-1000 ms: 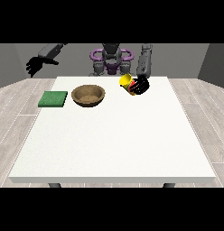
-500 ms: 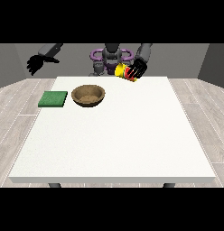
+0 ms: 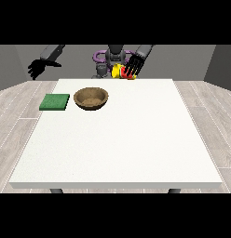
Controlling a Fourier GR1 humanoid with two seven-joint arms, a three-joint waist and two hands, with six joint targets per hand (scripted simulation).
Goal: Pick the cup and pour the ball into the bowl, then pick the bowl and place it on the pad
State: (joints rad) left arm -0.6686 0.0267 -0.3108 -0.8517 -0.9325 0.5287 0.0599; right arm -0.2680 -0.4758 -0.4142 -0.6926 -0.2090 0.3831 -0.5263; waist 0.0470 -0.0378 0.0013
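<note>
Hand at view's right (image 3: 134, 66): fingers wrapped on cup (image 3: 118, 71), lifted above bench (image 3: 136, 139) far edge. Bowl (image 3: 91, 98) lower, viewward-left of my fingers; pad (image 3: 55, 102) viewward-left of it. Other hand (image 3: 37, 69) idle, fingers relaxed. Ball not visible. Risk I see: tipping before reaching bowl spills ball onto bench.

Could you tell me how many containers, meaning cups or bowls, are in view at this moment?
2. A round brown bowl sits on the white table, just right of the green square pad. A yellow cup is held by the hand at the view's right, above the table's far edge.
</note>
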